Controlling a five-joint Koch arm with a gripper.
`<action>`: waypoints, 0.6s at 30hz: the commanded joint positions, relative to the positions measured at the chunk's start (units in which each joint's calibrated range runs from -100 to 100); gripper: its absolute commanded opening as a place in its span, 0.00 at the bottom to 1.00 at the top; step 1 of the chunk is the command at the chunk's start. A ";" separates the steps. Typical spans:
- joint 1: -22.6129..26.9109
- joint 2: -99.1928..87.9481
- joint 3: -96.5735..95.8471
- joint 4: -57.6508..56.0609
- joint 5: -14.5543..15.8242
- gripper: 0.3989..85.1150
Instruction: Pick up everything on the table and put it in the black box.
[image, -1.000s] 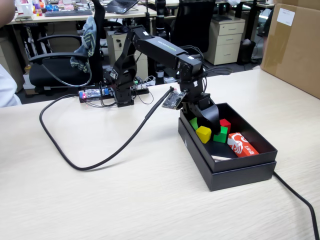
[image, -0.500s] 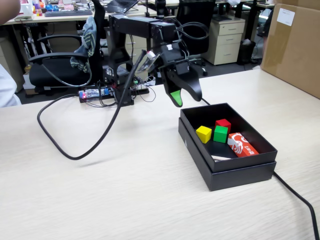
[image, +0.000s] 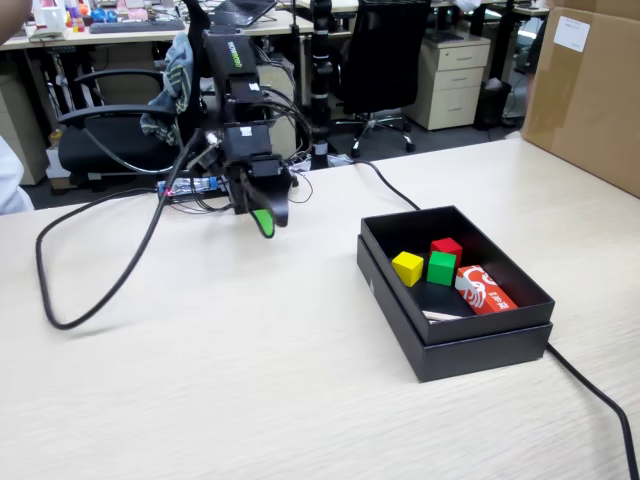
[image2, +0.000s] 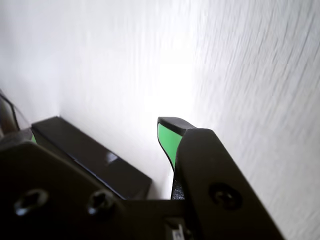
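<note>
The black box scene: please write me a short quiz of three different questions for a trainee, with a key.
1. True or false: the yellow cube lies in the black box.
2. Which cube sits between the yellow cube and the red packet? A) green B) blue C) white
3. Fill in: the pincer hangs over the ____, not over the box.

Key: 1 true; 2 A, the green cube; 3 table.

The black box (image2: 90, 155) is half hidden behind the claw (image2: 170, 145) (wrist view).
</note>
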 joint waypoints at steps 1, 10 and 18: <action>-0.49 -6.91 -3.29 6.20 0.15 0.57; -0.78 -10.58 -24.51 22.87 -0.29 0.57; -1.37 -10.12 -35.11 35.06 -0.20 0.56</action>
